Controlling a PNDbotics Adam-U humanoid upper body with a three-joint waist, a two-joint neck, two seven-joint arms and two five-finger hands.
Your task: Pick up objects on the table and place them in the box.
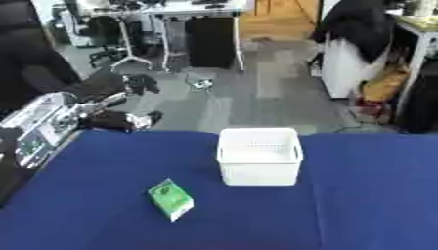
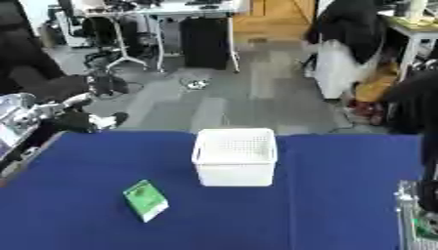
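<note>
A: What's the surface?
B: A table (image 1: pixel 102 195) under a blue cloth fills the near half of both views. Behind it lie a grey floor, desks and office chairs.

A: Nearest thing on it?
B: A small green carton (image 1: pixel 171 198) with a white side, at about seven o'clock from the middle of the cloth. It stands askew, one corner turned toward the near edge, and nothing touches it.

A: And the box?
B: A white plastic box (image 1: pixel 259 163) with perforated walls sits upright, just past the middle of the table, at about one o'clock from the carton and a little apart from it. What can be seen of its inside looks empty.

A: Where is the left hand?
B: The left hand (image 1: pixel 120 120) shows at about ten o'clock, over the far left corner of the table, at the end of a silver and black arm that comes in from the left edge. It is a dark shape well apart from the carton, and I cannot tell whether its fingers are spread or curled.

A: The right hand?
B: A piece of silver arm (image 2: pixel 417 215) shows with the dark hand above it, at the lower right edge of the right eye view, about four o'clock. The hand points up there
</note>
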